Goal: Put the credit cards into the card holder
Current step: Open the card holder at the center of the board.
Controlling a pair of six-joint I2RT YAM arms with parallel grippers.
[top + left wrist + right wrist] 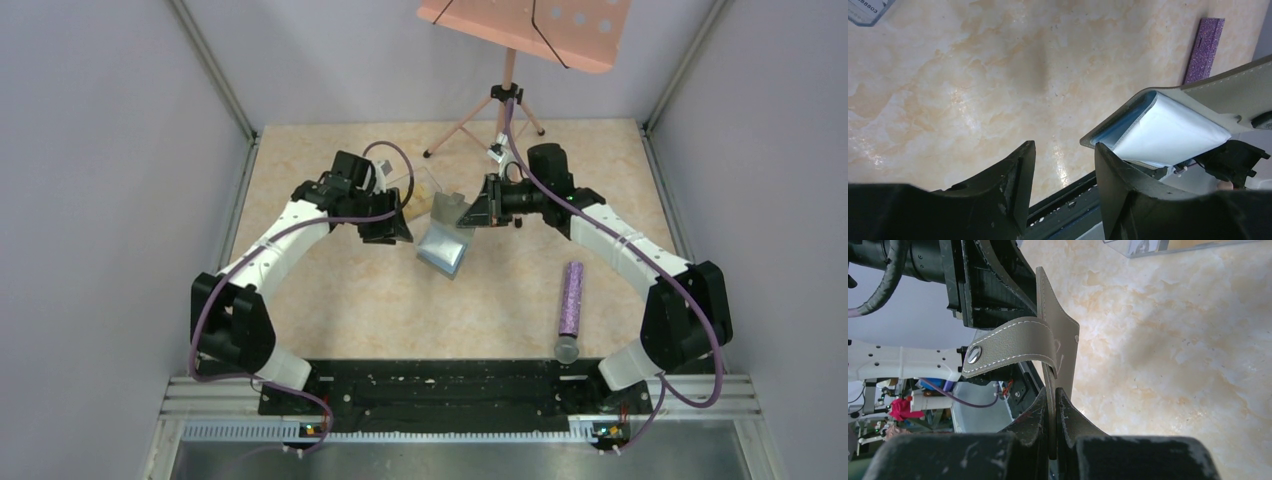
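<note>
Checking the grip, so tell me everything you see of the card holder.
The card holder is grey, leather-like, white-stitched, with a snap strap curling off one flap. It hangs opened above the table, one flap pinched by the shut fingers of the right gripper. Pale plastic sleeves are fixed inside it, beside the open left gripper.

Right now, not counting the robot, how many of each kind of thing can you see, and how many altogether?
Card holder: 1
Clear box: 1
Purple sparkly tube: 1
Pink stand: 1
Total: 4 seen
</note>
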